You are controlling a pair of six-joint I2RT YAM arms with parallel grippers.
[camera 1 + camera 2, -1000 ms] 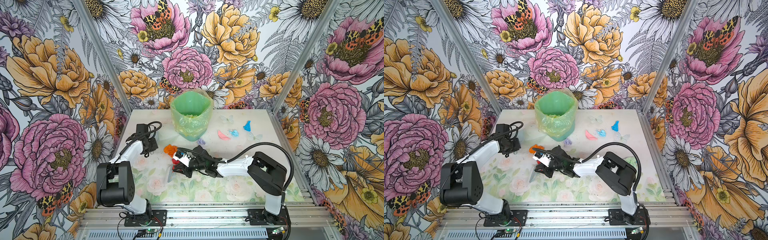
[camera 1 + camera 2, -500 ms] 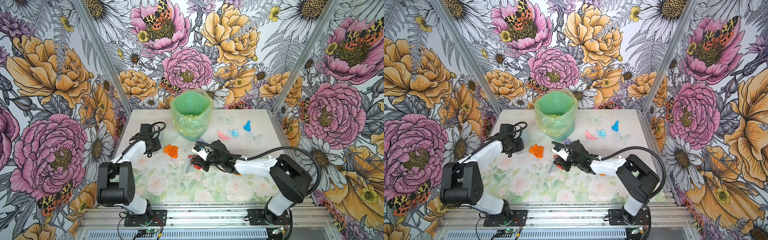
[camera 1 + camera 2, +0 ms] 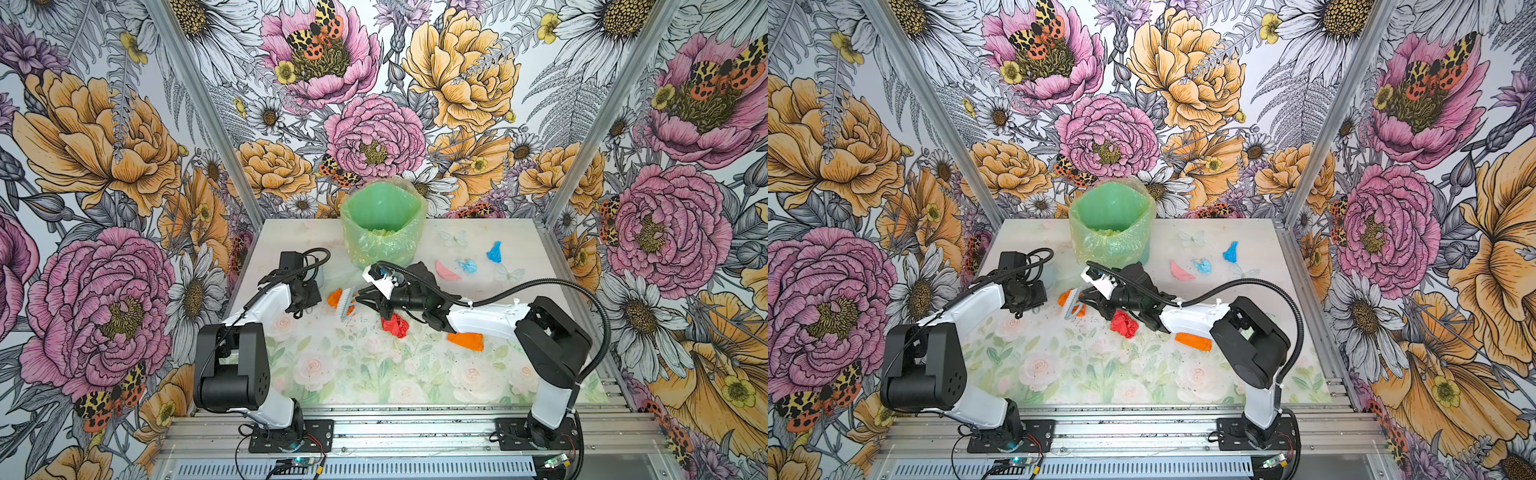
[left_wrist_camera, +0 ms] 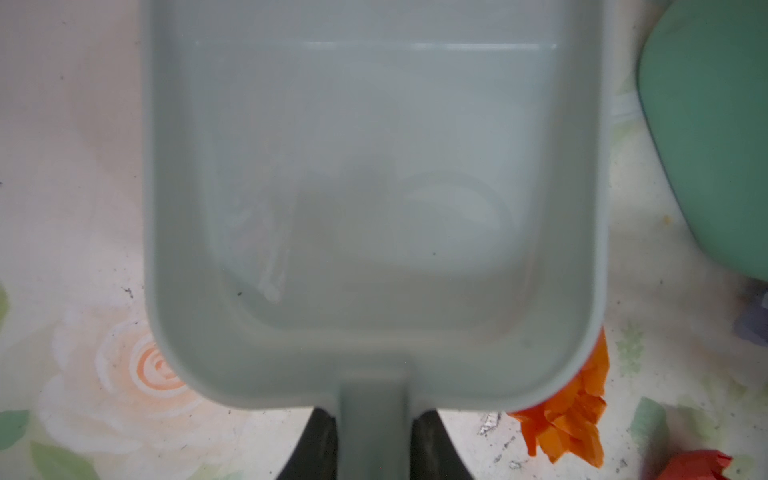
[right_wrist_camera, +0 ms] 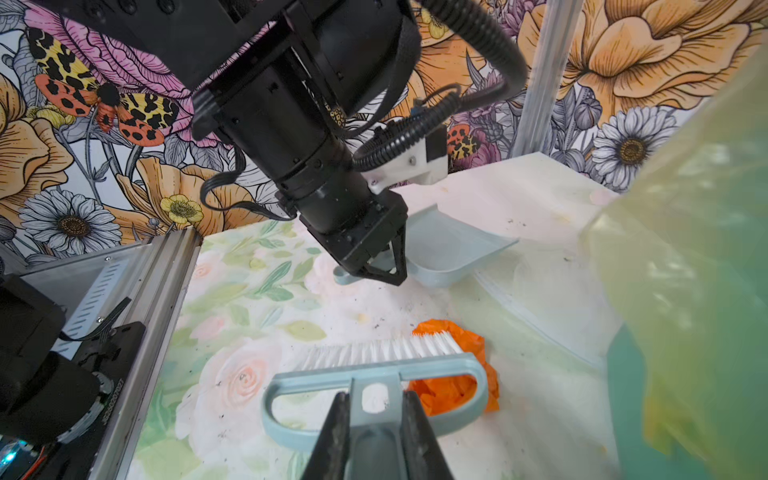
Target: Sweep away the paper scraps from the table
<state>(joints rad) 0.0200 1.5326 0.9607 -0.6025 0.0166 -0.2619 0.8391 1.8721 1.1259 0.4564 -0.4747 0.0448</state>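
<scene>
**Top views** — In both top views the table (image 3: 374, 374) carries a green bag-lined bin (image 3: 382, 224) at its far edge. The right gripper (image 3: 365, 300) reaches across the middle and is pinched on a grey-blue brush (image 3: 347, 304). The brush's bristles are in the air above an orange scrap (image 3: 333, 297). A red scrap (image 3: 395, 326) lies just beside that arm's wrist, and a second orange scrap (image 3: 465, 340) just beside its forearm. A pink scrap (image 3: 446, 270), a pale blue scrap (image 3: 467, 265) and a blue scrap (image 3: 494, 251) lie toward the far right. The left gripper (image 3: 306, 298) stands near the brush; its jaws are hidden here.

**Left wrist** — The left gripper (image 4: 372, 432) is pressed together on the handle of the dustpan (image 4: 374, 187). The orange scrap (image 4: 569, 419) shows past the pan's rear corner, and the red scrap (image 4: 694, 465) at the frame edge.

**Right wrist** — The right gripper (image 5: 376, 432) clamps the brush (image 5: 374, 370) by its handle, with the white bristles raised above the orange scrap (image 5: 453, 390). Beyond it, the left gripper (image 5: 384, 276) holds the dustpan (image 5: 449, 253) down on the table (image 5: 249, 332), apart from that scrap.
</scene>
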